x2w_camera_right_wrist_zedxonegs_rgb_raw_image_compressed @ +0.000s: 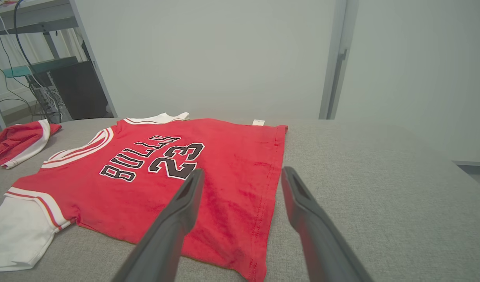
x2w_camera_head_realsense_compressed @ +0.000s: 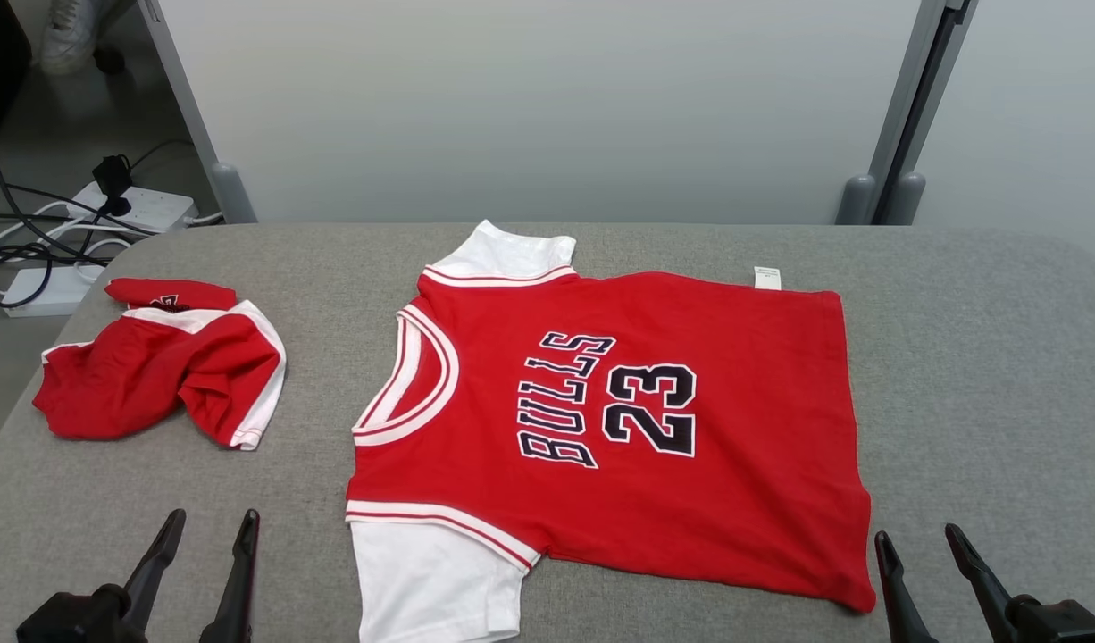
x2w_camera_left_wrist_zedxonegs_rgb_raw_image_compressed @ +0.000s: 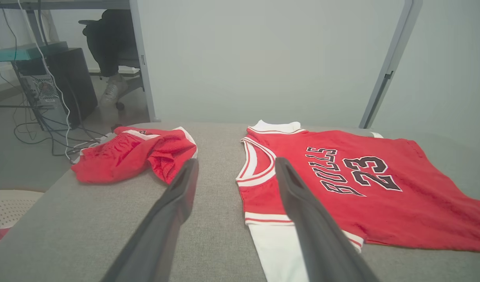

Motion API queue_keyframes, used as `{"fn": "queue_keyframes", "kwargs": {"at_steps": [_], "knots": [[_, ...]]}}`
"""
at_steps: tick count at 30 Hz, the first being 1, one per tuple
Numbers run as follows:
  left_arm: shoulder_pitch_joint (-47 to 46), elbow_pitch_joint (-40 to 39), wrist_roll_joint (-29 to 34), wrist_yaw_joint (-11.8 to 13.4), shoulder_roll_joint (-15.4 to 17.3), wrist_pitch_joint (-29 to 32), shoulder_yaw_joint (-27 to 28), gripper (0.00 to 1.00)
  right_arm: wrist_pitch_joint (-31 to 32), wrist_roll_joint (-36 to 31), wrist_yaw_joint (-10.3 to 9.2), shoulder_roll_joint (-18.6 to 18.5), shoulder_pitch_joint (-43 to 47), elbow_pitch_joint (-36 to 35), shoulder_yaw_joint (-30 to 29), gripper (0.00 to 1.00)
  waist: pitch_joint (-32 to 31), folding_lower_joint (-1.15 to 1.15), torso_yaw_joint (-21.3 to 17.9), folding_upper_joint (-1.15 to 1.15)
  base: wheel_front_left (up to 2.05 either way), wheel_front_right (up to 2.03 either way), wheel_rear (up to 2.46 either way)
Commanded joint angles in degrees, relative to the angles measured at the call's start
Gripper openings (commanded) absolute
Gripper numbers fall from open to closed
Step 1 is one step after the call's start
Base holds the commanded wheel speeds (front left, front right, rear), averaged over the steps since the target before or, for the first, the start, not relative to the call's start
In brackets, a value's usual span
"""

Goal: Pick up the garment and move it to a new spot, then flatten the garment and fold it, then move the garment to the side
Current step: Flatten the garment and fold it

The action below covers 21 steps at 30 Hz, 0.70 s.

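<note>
Red Bulls 23 jersey (x2w_camera_head_realsense_compressed: 619, 429): spread flat, front up, in the middle of the grey padded table (x2w_camera_head_realsense_compressed: 985, 375). Neck opening toward the robot's left, hem toward its right. One white sleeve lies at the far edge, the other at the near edge. A small white label (x2w_camera_head_realsense_compressed: 767, 278) sticks out at the far side near the hem. The near hem corner is a bit uneven.

Left gripper (x2w_camera_head_realsense_compressed: 213, 516): jaws wide apart, holding nothing, well above bare table just left of the near sleeve, not touching cloth.

Right gripper (x2w_camera_head_realsense_compressed: 917, 533): jaws also spread, empty, just beside the near hem corner. From the right wrist view one finger overlaps the hem edge; contact cannot be told.

Red-and-white shorts (x2w_camera_head_realsense_compressed: 159, 371): crumpled, at the table's left end, apart from the jersey.

Beyond the table: pale partition panels (x2w_camera_head_realsense_compressed: 547, 107); on the floor at far left, white power strips (x2w_camera_head_realsense_compressed: 146, 207) with dark cables, and a person's pale shoe (x2w_camera_head_realsense_compressed: 65, 36).
</note>
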Motion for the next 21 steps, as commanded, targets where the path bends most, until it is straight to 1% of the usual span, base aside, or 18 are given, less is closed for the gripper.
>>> {"fn": "queue_keyframes", "kwargs": {"at_steps": [1, 5, 8, 9, 11, 17, 21], "knots": [[-2.0, -1.2, 0.7, -0.5, 1.5, -0.8, 3.0, 1.00, -0.7, -0.4, 0.26, -0.6, -1.4, -1.8, 1.3, 1.00, 0.1, 0.00, 0.0, 0.00, 0.00, 0.00, 0.00], [-1.7, -0.3, 2.0, -2.2, 0.5, -0.8, 4.5, 1.00, -0.6, -0.4, 0.26, -0.4, -1.8, -2.0, 1.6, 1.00, 0.5, 0.00, -0.1, 0.00, 0.00, 0.00, 0.00], [-2.2, 0.8, 3.0, -4.3, -0.2, -0.8, 5.0, 1.00, -0.7, -0.2, 0.26, -0.1, -2.4, -1.8, 1.7, 1.00, 1.0, 0.00, 0.0, 0.00, 0.00, 0.00, 0.00], [-2.2, 0.8, 3.0, -4.3, -0.2, -0.8, 5.0, 1.00, -0.7, -0.2, 0.26, -0.1, -2.4, -1.8, 1.7, 1.00, 1.0, 0.00, 0.0, 0.00, 0.00, 0.00, 0.00], [-3.0, 1.8, 3.4, -5.2, -0.9, -0.8, 5.8, 1.00, -0.9, -0.1, 0.26, 0.0, -2.8, -1.5, 1.7, 1.00, 1.2, 0.00, 0.3, 0.00, 0.00, 0.00, 0.00], [-3.9, 3.4, 4.4, -6.6, -2.1, -0.8, 7.2, 1.00, -1.4, 0.1, 0.26, 0.4, -3.6, -0.8, 1.5, 1.00, 1.5, 0.00, 0.3, 0.00, 0.00, 0.00, 0.00], [-3.8, 3.8, 5.0, -6.7, -2.6, -0.8, 7.3, 1.00, -1.7, 0.1, 0.26, 0.6, -3.7, -0.6, 1.7, 1.00, 1.6, 0.00, 0.3, 0.00, 0.00, 0.00, 0.00]]}}
